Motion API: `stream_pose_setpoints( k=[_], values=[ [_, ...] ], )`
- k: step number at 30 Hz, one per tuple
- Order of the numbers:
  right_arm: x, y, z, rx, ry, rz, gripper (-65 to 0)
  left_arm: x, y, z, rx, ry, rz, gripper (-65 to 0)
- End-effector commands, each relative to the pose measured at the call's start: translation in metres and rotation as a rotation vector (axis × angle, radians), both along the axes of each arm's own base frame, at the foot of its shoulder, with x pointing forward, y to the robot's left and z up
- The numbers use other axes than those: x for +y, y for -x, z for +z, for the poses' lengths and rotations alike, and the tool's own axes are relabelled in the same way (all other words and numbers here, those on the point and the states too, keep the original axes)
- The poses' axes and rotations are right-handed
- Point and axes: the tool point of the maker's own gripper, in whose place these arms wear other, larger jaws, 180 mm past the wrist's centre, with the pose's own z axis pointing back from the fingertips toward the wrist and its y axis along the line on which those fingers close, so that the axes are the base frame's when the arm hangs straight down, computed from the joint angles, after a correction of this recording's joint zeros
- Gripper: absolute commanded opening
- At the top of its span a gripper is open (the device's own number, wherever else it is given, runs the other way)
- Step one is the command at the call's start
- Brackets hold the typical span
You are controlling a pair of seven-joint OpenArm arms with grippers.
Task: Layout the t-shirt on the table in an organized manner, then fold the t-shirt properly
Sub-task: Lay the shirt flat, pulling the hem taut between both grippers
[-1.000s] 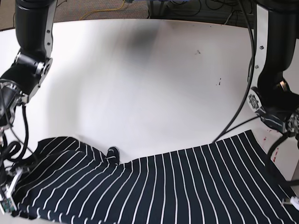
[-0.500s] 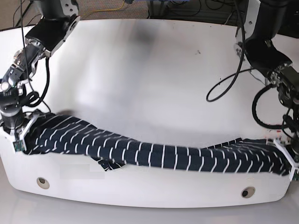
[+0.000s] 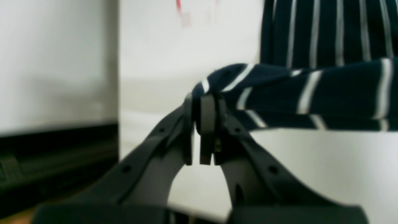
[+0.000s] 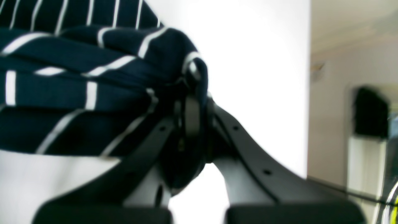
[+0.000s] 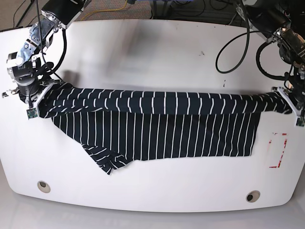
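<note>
The left gripper (image 3: pixel 203 130) has its jaws pressed together on a bunched corner of the t-shirt (image 5: pixel 162 124), and the right gripper (image 4: pixel 191 124) is clamped the same way on the opposite corner. In the base view the left gripper (image 5: pixel 290 102) sits near the table's (image 5: pixel 152 52) right edge and the right gripper (image 5: pixel 31 102) near its left edge, with the cloth stretched taut between them as a dark band across the tabletop. Below that band the striped fabric lies flat toward the front, ending in a straight hem on the right and a ragged pointed flap at lower left. Bare white surface lies open behind the shirt and along the front rim, where two metal-ringed holes (image 5: pixel 44 186) sit. A red-marked rectangle (image 5: pixel 278 150) lies just beside the shirt's lower right corner. The wrist views show the pinched folds close up, which the base view leaves too small to read; only the base view shows the whole spread.
</note>
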Motion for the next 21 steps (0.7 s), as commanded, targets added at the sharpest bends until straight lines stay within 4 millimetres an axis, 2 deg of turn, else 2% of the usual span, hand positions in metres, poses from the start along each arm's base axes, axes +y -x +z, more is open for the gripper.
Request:
stream_pose_setpoints(
  k=[1, 4, 11, 21],
  values=[
    [-0.02, 0.014, 0.006, 0.018, 0.063, -0.072, -65.0, 0.023, 0.023, 0.001, 0.05, -0.074, 0.066, -65.0],
    [-0.015, 0.027, -0.009, 0.059, 0.043, -0.076, -65.0, 0.023, 0.043, -0.016, 0.106, -0.069, 0.068, -65.0],
    [0.0, 0.051, -0.037, 0.134, -0.006, -0.078, -65.0, 0.02, 0.073, -0.04, 0.184, -0.07, 0.034, -65.0],
    [0.008, 0.078, -0.058, 0.214, -0.03, -0.08, -65.0, 0.02, 0.098, -0.056, 0.253, -0.07, 0.017, -65.0]
  ],
)
